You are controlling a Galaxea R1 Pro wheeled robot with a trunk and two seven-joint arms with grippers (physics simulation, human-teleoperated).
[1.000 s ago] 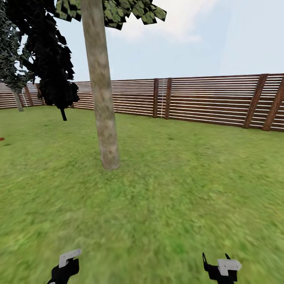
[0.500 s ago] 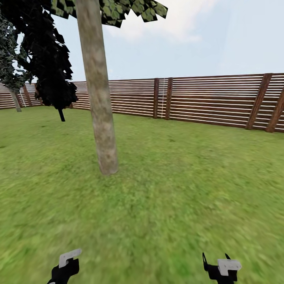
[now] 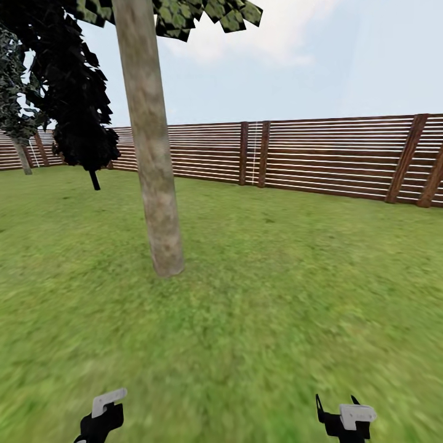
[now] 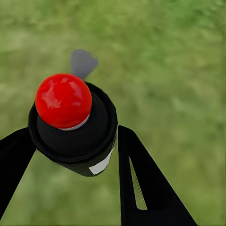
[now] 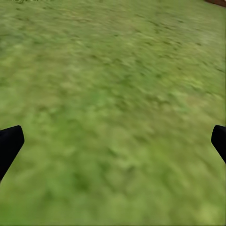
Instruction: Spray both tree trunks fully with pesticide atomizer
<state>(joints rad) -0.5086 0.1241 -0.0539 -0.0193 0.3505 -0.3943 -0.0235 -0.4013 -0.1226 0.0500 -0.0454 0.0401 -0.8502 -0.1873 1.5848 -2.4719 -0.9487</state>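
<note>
We stand on the floor [image 3: 258, 320], rough mottled green grass that runs out to a brown slatted fence [image 3: 332, 157] closing the garden ahead. One tree [image 3: 154, 147] rises ahead and a little to our left, its trunk [image 3: 157, 203] a thick, straight, grey-brown column, with blocky green leaves at the top edge of the head view. We see no white specks on the bark from here. A dark conifer [image 3: 77, 92] stands further back on the left, and behind it, near the fence, a thinner grey trunk [image 3: 23, 157] partly hidden by foliage.

Low in the head view our two arms show well apart. The left gripper [image 3: 104, 409] carries the pesticide atomizer [image 4: 73, 125]: in the left wrist view we see its black round body with a red ball on top and a pale strip on its side, sitting between the two dark fingers [image 4: 146, 188], which press against it on either side, so that gripper is clamped on it above the grass. A small grey tab pokes out beyond the red ball.

The right gripper [image 3: 347, 418] holds nothing; in the right wrist view its fingertips [image 5: 9, 143] sit at opposite edges with bare grass between them, so its jaws stand wide apart.
</note>
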